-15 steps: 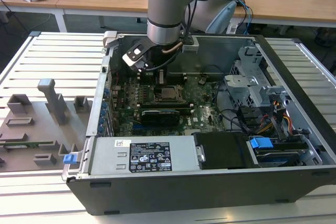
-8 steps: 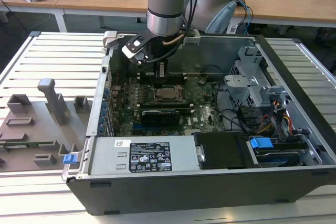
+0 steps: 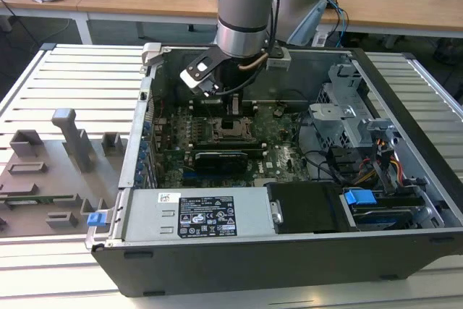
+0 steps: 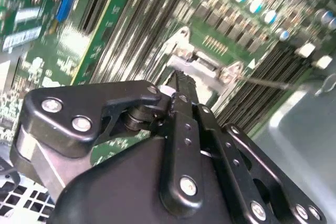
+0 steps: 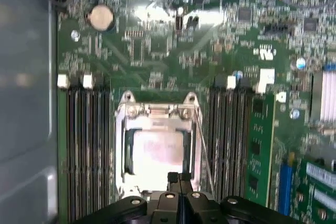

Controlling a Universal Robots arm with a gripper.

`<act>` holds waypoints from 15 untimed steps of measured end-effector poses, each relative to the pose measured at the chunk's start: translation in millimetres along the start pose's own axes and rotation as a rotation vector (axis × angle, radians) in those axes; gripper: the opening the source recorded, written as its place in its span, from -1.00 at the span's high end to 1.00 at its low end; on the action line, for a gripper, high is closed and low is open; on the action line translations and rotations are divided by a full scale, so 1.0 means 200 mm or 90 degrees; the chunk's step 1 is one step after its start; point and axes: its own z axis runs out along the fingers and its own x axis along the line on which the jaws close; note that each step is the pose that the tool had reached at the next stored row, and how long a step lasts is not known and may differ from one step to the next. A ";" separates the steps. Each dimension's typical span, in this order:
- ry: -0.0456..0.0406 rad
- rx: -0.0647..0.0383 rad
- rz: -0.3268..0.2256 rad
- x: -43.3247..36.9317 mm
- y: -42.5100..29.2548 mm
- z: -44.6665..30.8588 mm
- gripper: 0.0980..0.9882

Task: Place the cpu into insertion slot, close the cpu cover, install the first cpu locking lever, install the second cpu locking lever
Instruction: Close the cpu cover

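Down inside the open dark grey computer case (image 3: pixel 253 258) on the slatted pale metal worktop (image 3: pixel 79 70), the arm's black pincer (image 5: pixel 178 178) hangs just at the edge of the square black insertion slot (image 5: pixel 127 153), its fingers pressed together on nothing that I can see. The flat silver-grey cpu (image 5: pixel 157 148) looks seated in that slot, with the thin hinged metal cpu cover (image 5: pixel 155 111) lying down over it. A thin steel wire locking lever (image 5: pixel 202 145) slants along one side of the cover, seemingly unlatched. I'd judge the levers are the job in hand: push on the wire alone, slowly, easing it down and inward until it latches, and keep clear of the long black memory slots (image 5: pixel 86 150) beside it
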 end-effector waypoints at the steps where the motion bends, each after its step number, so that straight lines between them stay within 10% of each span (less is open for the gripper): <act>1: 0.0001 0.002 0.000 -0.002 0.031 -0.001 0.98; 4: 0.0000 0.004 0.000 -0.002 0.056 -0.010 0.98; 11: 0.0001 0.004 0.000 -0.004 0.045 -0.232 0.98; 15: 0.0001 0.004 0.000 -0.004 0.045 -0.244 0.98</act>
